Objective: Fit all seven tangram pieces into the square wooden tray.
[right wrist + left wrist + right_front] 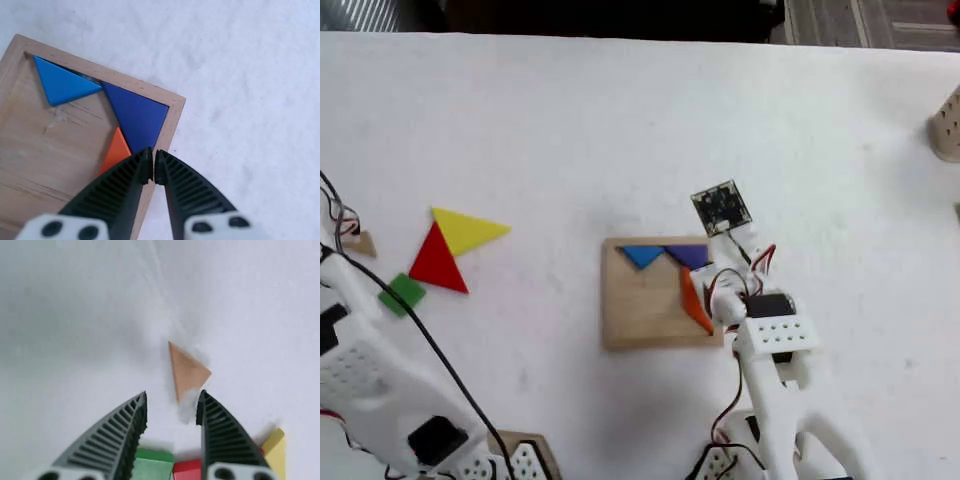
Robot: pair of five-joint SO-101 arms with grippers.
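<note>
The square wooden tray [640, 320] lies mid-table and holds a light blue triangle [642, 255], a dark blue triangle [690, 255] and an orange piece [696, 300] along its right side. My right gripper [152, 162] is shut with nothing in it, its tips over the tray's right rim [167, 135] beside the orange piece [116, 150]. At the left lie a yellow triangle [468, 230], a red triangle [437, 260], a green square [402, 292] and a small tan triangle [360, 242]. My left gripper [171, 402] is open just short of the tan triangle [187, 371].
The right arm [775, 335] hangs over the tray's right edge. The left arm [365, 380] fills the front left corner. A pale pegged block [948, 125] stands at the far right edge. Wide white table lies behind the tray.
</note>
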